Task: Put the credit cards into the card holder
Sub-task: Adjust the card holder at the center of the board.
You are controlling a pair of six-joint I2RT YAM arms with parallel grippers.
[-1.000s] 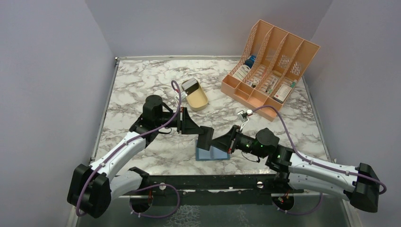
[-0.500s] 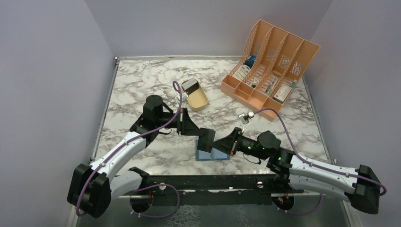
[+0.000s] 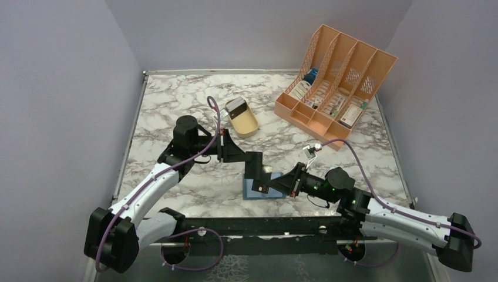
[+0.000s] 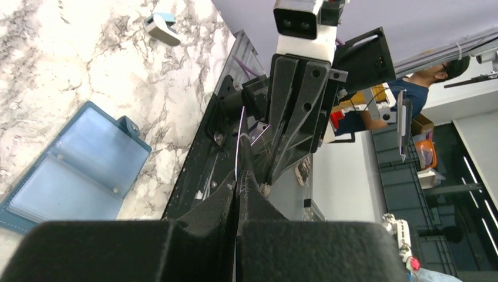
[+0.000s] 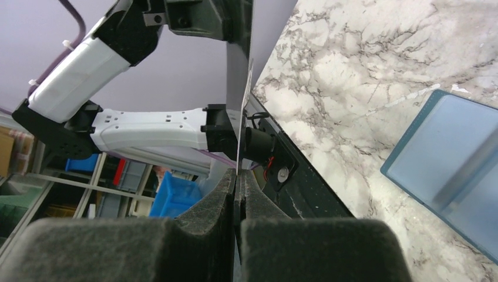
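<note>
A black credit card (image 3: 254, 169) stands on edge in the air between the two grippers, high above the card holder (image 3: 251, 194), which lies open with its pale blue pockets up near the table's front edge. My left gripper (image 3: 246, 160) is shut on the card's far end. My right gripper (image 3: 276, 187) is shut on a card's near end; I cannot tell if it is the same card. The left wrist view has the card (image 4: 238, 141) as a thin line rising from the left gripper (image 4: 238, 191). In the right wrist view the card (image 5: 238, 106) rises from the right gripper (image 5: 238, 179).
A tan oval tray (image 3: 249, 124) sits behind the grippers with another credit card (image 3: 236, 106) resting on its far rim. An orange slotted file rack (image 3: 335, 82) stands at the back right. A black rail (image 3: 264, 226) runs along the near edge. The card holder shows in both wrist views (image 4: 76, 170) (image 5: 458, 164).
My left gripper has shut on the card. The right arm has drawn back toward the near right, and the left arm has shifted slightly left.
</note>
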